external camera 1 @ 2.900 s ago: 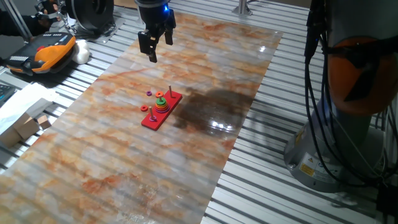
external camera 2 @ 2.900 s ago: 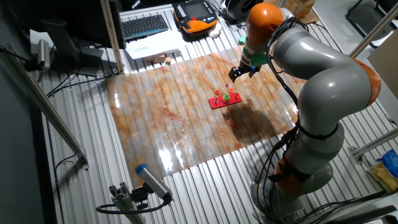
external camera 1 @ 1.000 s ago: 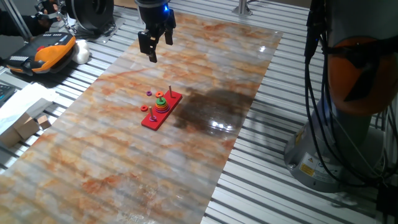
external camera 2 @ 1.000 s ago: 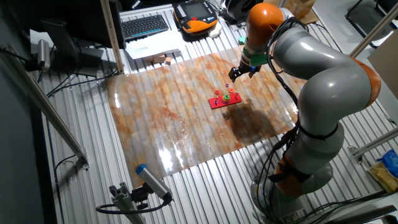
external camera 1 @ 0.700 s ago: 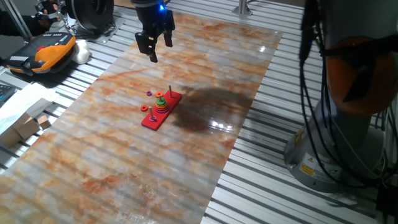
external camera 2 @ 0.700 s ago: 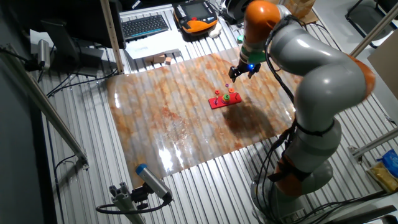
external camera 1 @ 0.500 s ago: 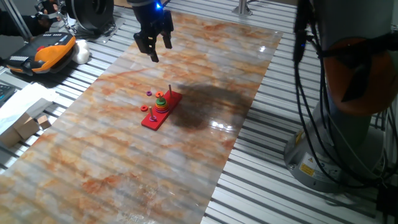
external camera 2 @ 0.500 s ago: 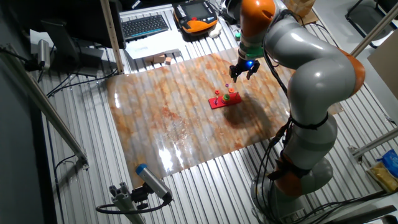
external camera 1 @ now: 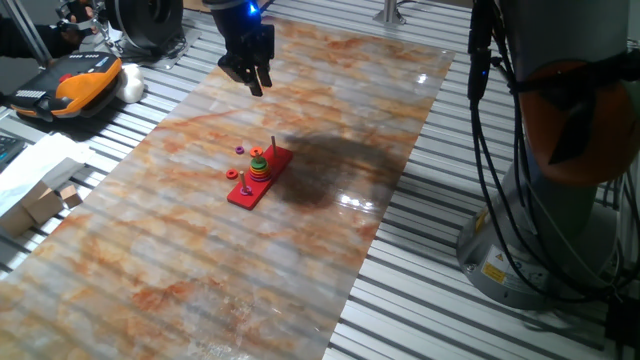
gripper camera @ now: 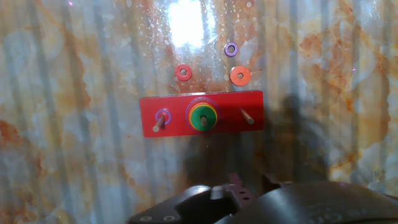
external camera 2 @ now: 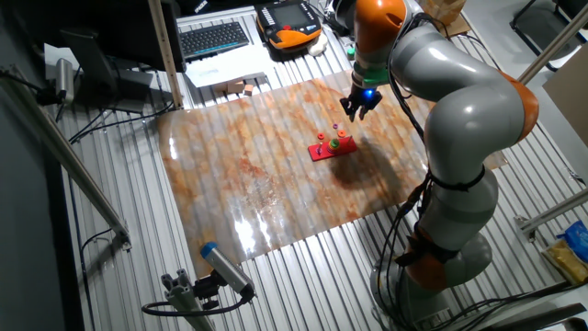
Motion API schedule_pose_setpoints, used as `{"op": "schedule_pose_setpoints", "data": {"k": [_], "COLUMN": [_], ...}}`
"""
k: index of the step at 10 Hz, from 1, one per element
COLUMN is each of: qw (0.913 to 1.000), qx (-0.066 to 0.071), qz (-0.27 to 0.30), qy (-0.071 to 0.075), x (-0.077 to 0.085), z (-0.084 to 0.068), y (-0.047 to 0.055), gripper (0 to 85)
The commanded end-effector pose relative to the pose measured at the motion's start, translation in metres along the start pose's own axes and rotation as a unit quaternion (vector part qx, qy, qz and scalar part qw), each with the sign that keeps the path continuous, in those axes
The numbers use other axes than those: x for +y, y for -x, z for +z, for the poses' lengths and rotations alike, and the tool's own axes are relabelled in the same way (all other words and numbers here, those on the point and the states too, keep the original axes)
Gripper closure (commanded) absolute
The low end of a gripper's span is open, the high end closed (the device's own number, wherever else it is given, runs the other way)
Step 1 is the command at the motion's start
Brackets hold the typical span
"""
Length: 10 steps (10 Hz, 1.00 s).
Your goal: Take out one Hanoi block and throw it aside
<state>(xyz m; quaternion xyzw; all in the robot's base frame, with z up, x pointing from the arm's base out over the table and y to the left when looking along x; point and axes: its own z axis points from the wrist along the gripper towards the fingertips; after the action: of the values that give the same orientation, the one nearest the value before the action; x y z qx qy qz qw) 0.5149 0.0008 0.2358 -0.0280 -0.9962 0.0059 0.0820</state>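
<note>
The Hanoi block is a bright-green ring [gripper camera: 202, 116] on top of the ring stack on the middle peg of the red peg board [gripper camera: 180, 106]. It also shows in one fixed view [external camera 1: 258, 161] and in the other fixed view [external camera 2: 337, 141]. My gripper [external camera 1: 255, 80] hangs high above the table behind the board, apart from it; it also shows in the other fixed view [external camera 2: 354, 110]. Its jaws look apart and empty. In the hand view only the fingertips [gripper camera: 235, 181] show at the bottom edge, below the board.
A small purple ring [gripper camera: 163, 116] sits on the board's left peg; the right peg [gripper camera: 247, 117] is bare. Loose on the table beyond the board lie a red ring [gripper camera: 183, 72], an orange ring [gripper camera: 240, 76] and a purple ring [gripper camera: 231, 48]. An orange pendant [external camera 1: 85, 80] lies off the table's left.
The arm has swung and the wrist has turned, so the gripper has rotated and shifted slightly above the table. The board and rings have not moved.
</note>
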Motion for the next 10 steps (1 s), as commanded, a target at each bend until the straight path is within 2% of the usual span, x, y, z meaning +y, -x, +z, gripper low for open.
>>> {"op": "schedule_pose_setpoints", "data": {"k": [1, 10], "qw": [1.0, 0.9999], "qx": [0.0, 0.003], "qz": [0.0, -0.014], "qy": [0.0, -0.002], "x": [-0.0001, 0.0], "z": [0.0, 0.0], "y": [0.0, 0.0], "gripper": [68.0, 68.0]}}
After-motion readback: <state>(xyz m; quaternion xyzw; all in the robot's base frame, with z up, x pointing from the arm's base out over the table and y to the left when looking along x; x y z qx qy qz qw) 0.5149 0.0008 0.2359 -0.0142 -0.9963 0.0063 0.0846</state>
